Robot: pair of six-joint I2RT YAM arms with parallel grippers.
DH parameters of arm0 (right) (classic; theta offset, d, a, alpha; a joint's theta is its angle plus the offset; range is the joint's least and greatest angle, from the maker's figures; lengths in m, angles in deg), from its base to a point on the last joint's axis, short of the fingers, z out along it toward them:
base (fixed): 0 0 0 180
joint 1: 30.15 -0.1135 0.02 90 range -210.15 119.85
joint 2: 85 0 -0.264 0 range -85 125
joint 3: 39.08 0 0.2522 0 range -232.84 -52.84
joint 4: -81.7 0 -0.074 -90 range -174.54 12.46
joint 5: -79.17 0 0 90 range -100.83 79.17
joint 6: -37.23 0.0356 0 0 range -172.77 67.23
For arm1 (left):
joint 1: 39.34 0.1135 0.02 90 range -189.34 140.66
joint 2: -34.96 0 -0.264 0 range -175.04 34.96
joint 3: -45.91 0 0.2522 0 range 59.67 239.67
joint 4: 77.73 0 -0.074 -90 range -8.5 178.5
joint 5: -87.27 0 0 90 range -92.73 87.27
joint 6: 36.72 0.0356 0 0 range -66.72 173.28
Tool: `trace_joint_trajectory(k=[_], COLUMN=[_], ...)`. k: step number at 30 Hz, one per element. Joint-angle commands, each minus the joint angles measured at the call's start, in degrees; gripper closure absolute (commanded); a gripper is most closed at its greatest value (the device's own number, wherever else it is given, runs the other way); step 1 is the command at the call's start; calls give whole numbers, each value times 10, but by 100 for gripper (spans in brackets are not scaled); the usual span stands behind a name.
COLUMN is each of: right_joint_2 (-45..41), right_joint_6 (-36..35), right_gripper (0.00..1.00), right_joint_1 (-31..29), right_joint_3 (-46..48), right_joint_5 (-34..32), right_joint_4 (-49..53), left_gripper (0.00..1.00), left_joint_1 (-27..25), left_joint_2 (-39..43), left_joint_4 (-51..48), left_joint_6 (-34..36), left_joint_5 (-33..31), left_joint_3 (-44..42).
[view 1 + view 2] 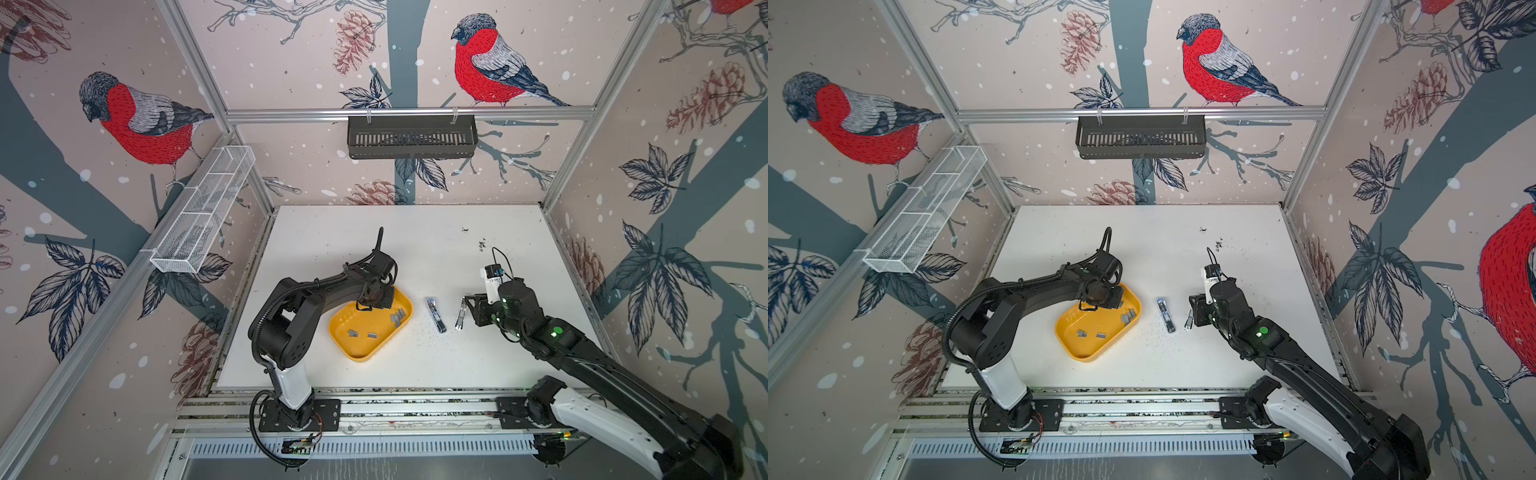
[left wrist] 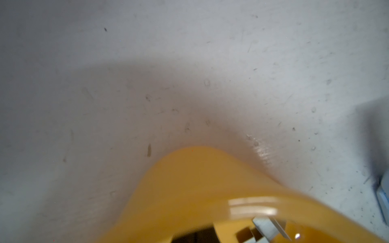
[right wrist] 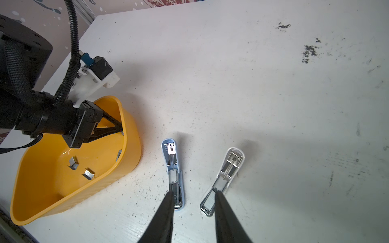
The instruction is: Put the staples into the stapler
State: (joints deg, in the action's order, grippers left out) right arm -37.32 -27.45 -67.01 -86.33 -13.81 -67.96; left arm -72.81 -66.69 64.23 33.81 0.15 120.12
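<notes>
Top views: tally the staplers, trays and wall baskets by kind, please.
Staplers: 2 (blue stapler, clear stapler)
Trays: 1 (yellow tray)
Wall baskets: 2 (white mesh basket, black basket)
Total: 5

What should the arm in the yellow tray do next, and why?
Probably lift the left gripper slightly: its jaws are shut by the wall of the yellow tray, where staples lie, and a small rise would show whether a strip came along.
</notes>
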Motion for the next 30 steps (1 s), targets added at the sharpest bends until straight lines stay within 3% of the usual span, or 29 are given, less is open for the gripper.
trace_joint_trajectory(k=[1, 10, 20, 25, 30], right_joint_2=[3, 1, -21, -30, -31], right_joint_6=[-1, 23, 63, 88, 129], right_gripper=[67, 67, 66, 63, 63], right_joint_1=[3, 15, 33, 38, 44], right_joint_3=[-1, -6, -9, 3, 10], right_joint_5=[1, 43, 153, 239, 275], right_joint_4=[-13, -36, -102, -170, -234], left_gripper=[99, 100, 100, 100, 100], left_joint_1=[0, 3, 28, 44, 47], left_joint_2=[11, 58, 119, 134, 157], left_joint_4=[-25, -67, -1, 25, 80], left_joint_6=[6, 35, 124, 145, 129], left_joint_5=[-5, 12, 310, 405, 473], left_joint_3=[1, 43, 75, 66, 47])
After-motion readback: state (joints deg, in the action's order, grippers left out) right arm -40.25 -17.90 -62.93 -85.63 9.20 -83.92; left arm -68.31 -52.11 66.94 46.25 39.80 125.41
